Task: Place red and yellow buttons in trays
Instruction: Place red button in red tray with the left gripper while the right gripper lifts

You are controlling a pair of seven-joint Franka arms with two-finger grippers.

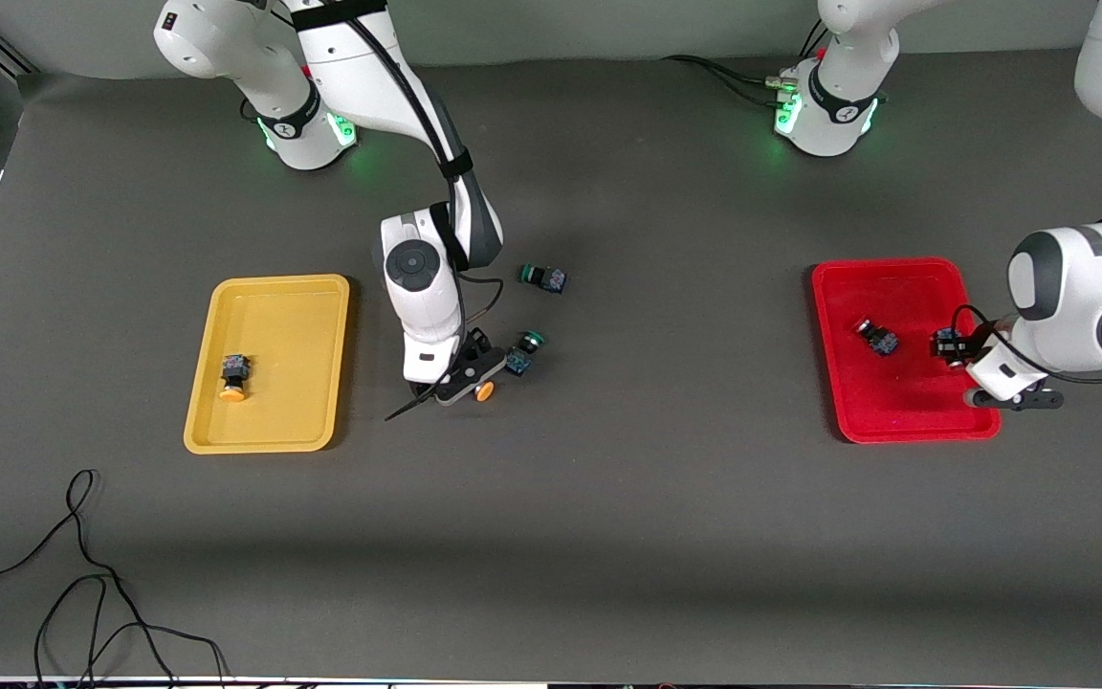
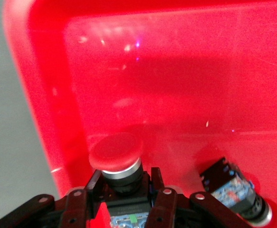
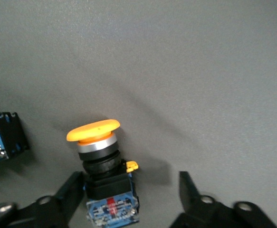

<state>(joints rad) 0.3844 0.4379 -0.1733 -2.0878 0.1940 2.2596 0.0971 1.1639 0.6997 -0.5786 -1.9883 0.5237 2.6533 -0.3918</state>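
Two trays: yellow tray (image 1: 307,316) with one yellow button (image 1: 234,375); red tray (image 1: 905,411) with one loose red button (image 1: 877,337). Left tool (image 2: 128,209) over red tray, clamped on second red button (image 2: 117,154). Right tool (image 3: 128,199) low at table (image 1: 608,498) centre, spread around second yellow button (image 3: 98,142). Two green buttons (image 1: 543,277) beside it.

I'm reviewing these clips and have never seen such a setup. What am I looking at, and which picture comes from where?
Two white robot arms work at a dark table. The wide picture looks down from across the table; the other two come from cameras on the wrists. The left pincer is shut on a red button inside the red tray, where another red button lies. The right pincer straddles a yellow button on the table, not yet clamped. The yellow tray holds a yellow button. Two green buttons lie on the table.
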